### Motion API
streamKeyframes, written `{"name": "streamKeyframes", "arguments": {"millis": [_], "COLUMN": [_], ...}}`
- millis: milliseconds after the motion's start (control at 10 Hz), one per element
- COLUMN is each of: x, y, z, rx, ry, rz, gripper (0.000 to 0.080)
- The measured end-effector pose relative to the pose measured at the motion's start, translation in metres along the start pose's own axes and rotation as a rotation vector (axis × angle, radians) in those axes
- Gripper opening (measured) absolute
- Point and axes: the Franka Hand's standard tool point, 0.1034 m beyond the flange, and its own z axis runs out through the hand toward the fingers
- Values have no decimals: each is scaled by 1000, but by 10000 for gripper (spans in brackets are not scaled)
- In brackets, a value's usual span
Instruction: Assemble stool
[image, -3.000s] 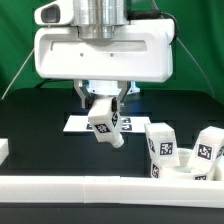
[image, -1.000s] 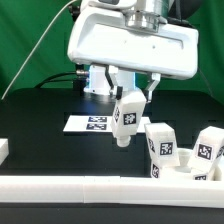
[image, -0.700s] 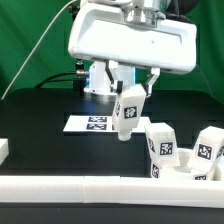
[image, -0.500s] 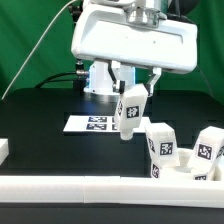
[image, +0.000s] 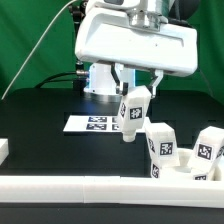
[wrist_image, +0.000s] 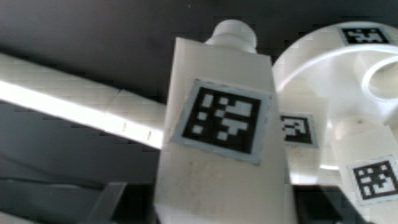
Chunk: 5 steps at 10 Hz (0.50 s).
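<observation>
A: While the arm hangs over the table (image: 40, 118), what's the gripper (image: 136, 90) doing?

B: Jaws pulled in tight on a leg (image: 131, 113), pinching it near its upper end. Nothing else in the grip.

A: Where's that leg exactly?

B: Up in the air, clear of the table, roughly upright w/ a slight tilt. In the ext. view its lower end shows just below the marker board's front edge, toward the exterior view's right end of the board (image: 92, 124). Can't tell if it's over the board or in front of it. One sq. tag faces the camera. The wrist view shows the same tag close up and a round peg (wrist_image: 235, 35) on the free end.

A: And the seat?

B: The seat (wrist_image: 334, 85) shows best in the wrist view: a thick round disc past the held leg, lying flat, tags on its top and rim. The leg isn't touching it. In the ext. view it's mostly hidden, so I can't place it for sure.

A: Other parts?

B: Two spare legs (image: 160, 148), both standing, the 2nd one (image: 207, 150) leaning a bit. They're at the exterior view's right, the nearer one close beside the held leg and a little lower, tags facing out.

A: Anything holding or fencing them in?

B: A long border bar (image: 90, 186) runs across the front. The spare legs sit just behind it, on the arm's side. Whether they stand on the seat or on the table, can't tell. A small white block (image: 4, 150) sits alone at the exterior view's left edge.
</observation>
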Motion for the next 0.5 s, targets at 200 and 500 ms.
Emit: {"name": "streamKeyframes", "arguments": {"millis": [200, 500], "x": [-3, -3], "y": [-5, -49], "z": [-5, -10], "rx": [8, 42], "ry": [2, 14], "rz": [12, 96], "gripper": [327, 327]}}
